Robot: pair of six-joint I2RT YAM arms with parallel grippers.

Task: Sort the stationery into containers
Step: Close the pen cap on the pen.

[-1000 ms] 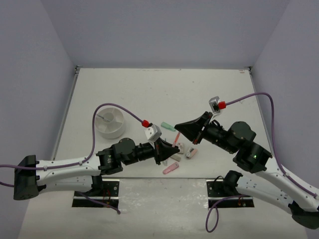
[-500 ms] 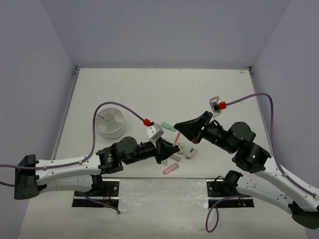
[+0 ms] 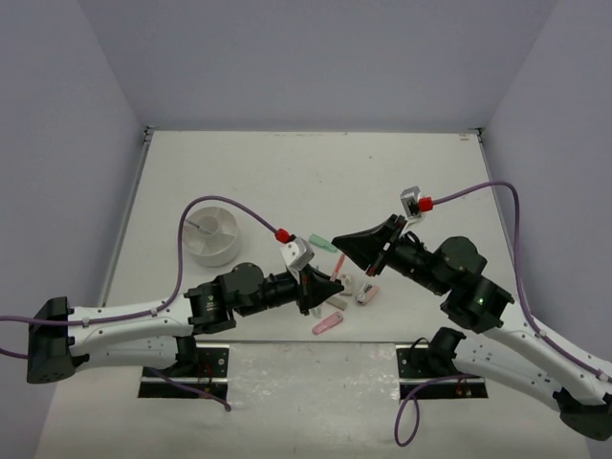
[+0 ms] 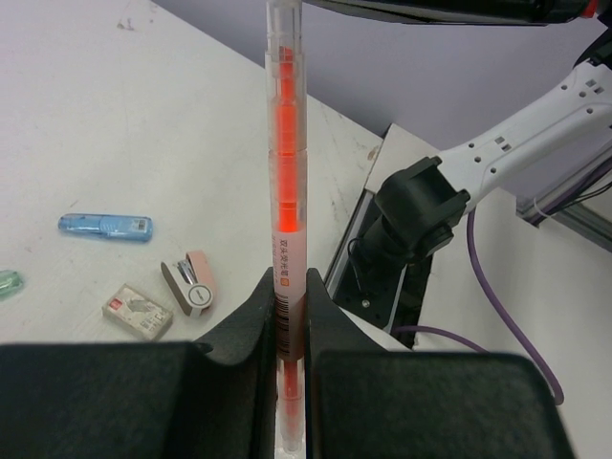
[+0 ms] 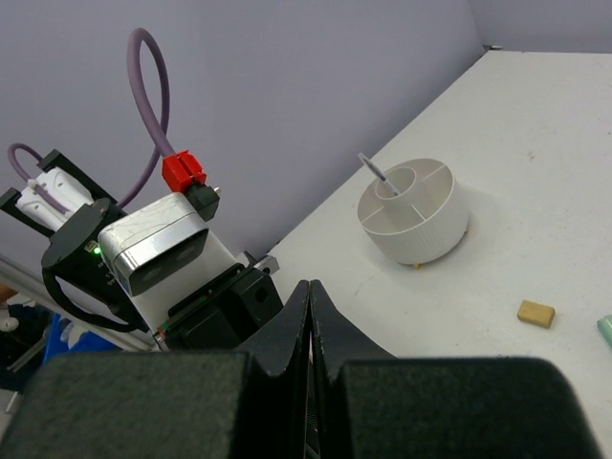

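1. Top view: the left arm [image 3: 143,316] is laid low along the near edge of the desk [image 3: 287,172], running from the left corner toward the middle, with the left claw [image 3: 335,285] pointed right. The right arm [image 3: 478,296] is bent at the elbow and angled leftward, so the right claw [image 3: 339,244] is set just beyond the left one, their tips near each other. The holder [image 3: 215,253] is stood on the desk, well left of both claws. A green marker [image 3: 323,244] is seen just beside the right claw's tip. A pink marker [image 3: 328,324] is seen on the near side of the left claw.
2. Left wrist view: the left claw is clamped on an orange pen [image 4: 285,191], whose lower end is gripped between the fingers [image 4: 251,325]. The pen is held straight up the middle of the frame and is cut off at the top edge. On the desk, a blue marker [image 4: 105,226] is seen apart from a printed eraser [image 4: 139,311], which lies near a small pink-and-white item [image 4: 188,282].
3. Right wrist view: the right claw's fingers [image 5: 287,335] are pressed together, and the claw is pointed past the left arm's wrist camera [image 5: 153,239]. A grey pen [image 5: 373,172] is stood, tilted, in the holder's central ring. A tan eraser [image 5: 536,313] is seen on the desk near the holder, not touching it.
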